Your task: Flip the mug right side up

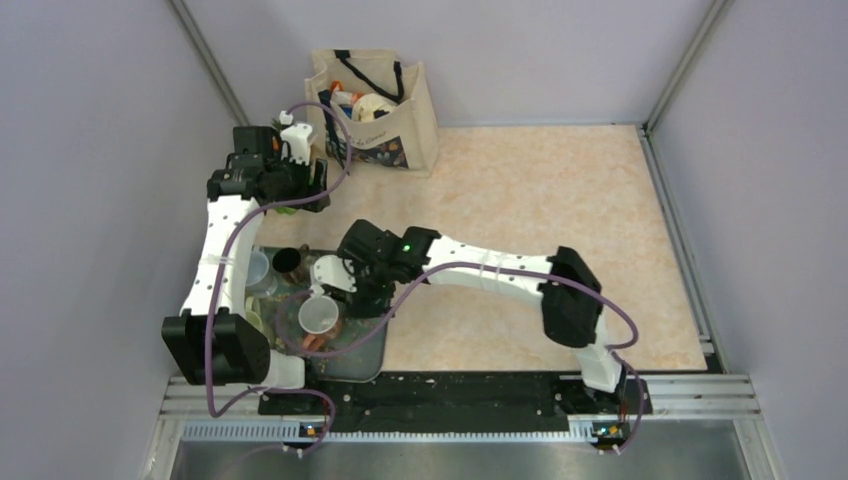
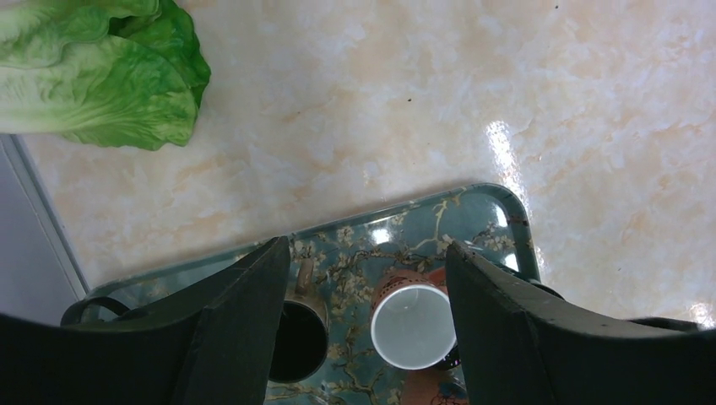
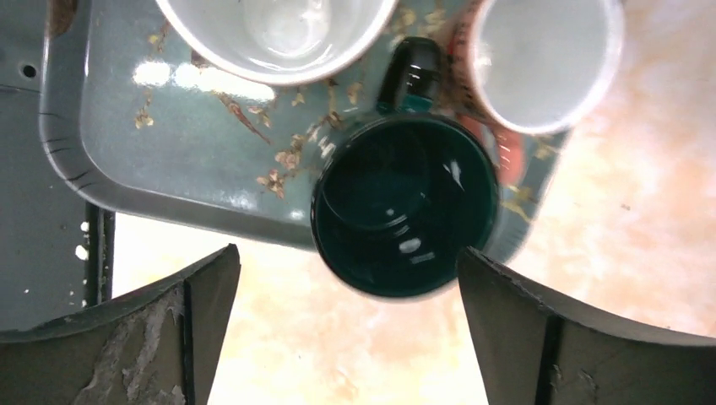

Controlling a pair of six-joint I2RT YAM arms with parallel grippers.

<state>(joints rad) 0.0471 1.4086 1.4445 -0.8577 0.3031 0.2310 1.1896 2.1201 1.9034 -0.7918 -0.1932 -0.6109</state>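
Mug (image 3: 405, 202): dark teal, mouth facing up at the R wrist cam, inside dark and glossy, nothing seen in it. Handle (image 3: 414, 67) points to 12 o'clock in that view. It's at the tray's (image 3: 169, 169) edge, rim overlapping the edge line at 6 o'clock; lower rim blurred.

R gripper (image 3: 348, 251): jaws spread wide, mug between them. The 9 o'clock finger is clearly off the mug. The 3 o'clock finger is v. close to the rim, can't tell if they touch.

L gripper (image 2: 367, 249): jaws apart, nothing between, held high above the table (image 2: 422, 101).

Other containers on the tray, R wrist view:
- white bowl (image 3: 274, 29) at 11 o'clock of the mug, mouth up, wet-looking shine inside, otherwise bare.
- orange-patterned cup (image 3: 540, 59) at 1 o'clock, just beside the handle, white inside, nothing in it.

L wrist view also shows a brown cup (image 2: 295, 337) w/ dark interior, contents not clear.

Off tray: lettuce (image 2: 101, 72) at 10 o'clock in the L wrist view. Tote bag (image 1: 385, 120) at 11 o'clock of the table in the top view, stuffed w/ mixed items too small to name.
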